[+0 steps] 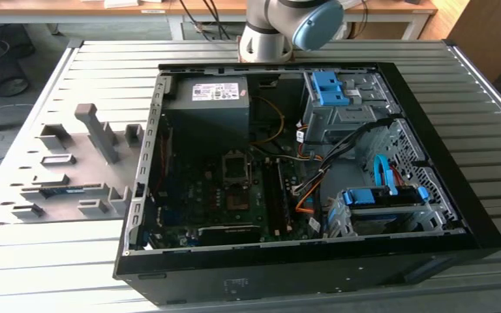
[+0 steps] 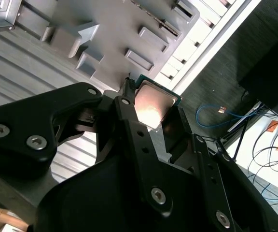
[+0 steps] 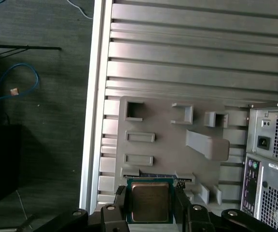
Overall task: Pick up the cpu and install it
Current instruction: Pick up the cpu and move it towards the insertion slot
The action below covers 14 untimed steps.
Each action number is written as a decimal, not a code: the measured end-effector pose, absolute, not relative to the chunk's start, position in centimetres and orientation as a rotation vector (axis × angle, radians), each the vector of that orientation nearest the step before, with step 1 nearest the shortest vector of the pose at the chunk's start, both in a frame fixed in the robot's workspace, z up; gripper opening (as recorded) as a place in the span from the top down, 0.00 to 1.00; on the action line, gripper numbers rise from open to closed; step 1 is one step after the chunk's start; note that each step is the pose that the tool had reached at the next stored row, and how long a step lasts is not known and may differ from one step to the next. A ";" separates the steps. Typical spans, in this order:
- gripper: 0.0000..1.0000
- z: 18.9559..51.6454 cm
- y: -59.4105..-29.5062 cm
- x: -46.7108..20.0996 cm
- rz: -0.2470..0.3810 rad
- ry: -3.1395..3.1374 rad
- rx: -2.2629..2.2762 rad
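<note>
The slatted metal worktop [image 1: 42, 274] carries the open computer case [image 1: 303, 261], which takes most of its surface in the exterior view. In that same view the arm [image 1: 276, 26] stands on its base behind the case. One joint with a blue cap is turned forward, and the arm then leaves the picture at the top. Inside the case, the dark socket frame [image 1: 235, 166] lies on the board with free room above it.

On the exterior view's left, a grey fixture [image 1: 76, 163] with small holders lies beside the case, apart from its wall. A long narrow memory stick [image 1: 63, 191] sits in one of the holders. The first wrist view looks down on this fixture [image 3: 173, 145] and on the rear panel of the case [image 3: 274, 164] next to it. It also shows the worktop's long edge, with the dark floor [image 3: 37, 121] and a blue cable [image 3: 13, 82] beyond it.

In both wrist views the black gripper [image 3: 150, 203] [image 2: 151, 104] is closed on the cpu [image 3: 150, 199] [image 2: 153, 101], with one finger on each of two opposite sides. The cpu is held in the air above the fixture's side near the worktop edge, and its silver face is turned to the cameras.
</note>
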<state>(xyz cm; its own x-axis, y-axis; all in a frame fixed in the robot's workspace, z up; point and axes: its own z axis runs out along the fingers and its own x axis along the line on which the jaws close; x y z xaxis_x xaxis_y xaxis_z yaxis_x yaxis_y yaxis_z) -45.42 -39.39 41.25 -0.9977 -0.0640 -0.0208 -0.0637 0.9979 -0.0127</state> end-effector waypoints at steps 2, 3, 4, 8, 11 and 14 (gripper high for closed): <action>0.53 41.2 -39.4 -45.0 -0.019 3.118 -0.099; 0.53 41.2 -39.4 -44.8 -0.019 3.119 -0.099; 0.53 41.2 -39.4 -44.5 -0.019 3.119 -0.099; 0.53 41.2 -39.4 -43.2 -0.019 3.119 -0.099; 0.53 41.2 -39.4 -42.2 -0.019 3.119 -0.099; 0.53 41.2 -39.4 -41.4 -0.019 3.120 -0.099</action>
<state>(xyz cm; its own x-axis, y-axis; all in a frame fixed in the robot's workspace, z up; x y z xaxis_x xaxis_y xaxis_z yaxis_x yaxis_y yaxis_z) -41.43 -39.39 41.19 -0.9978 -0.0638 -0.0199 -0.0635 0.9979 -0.0125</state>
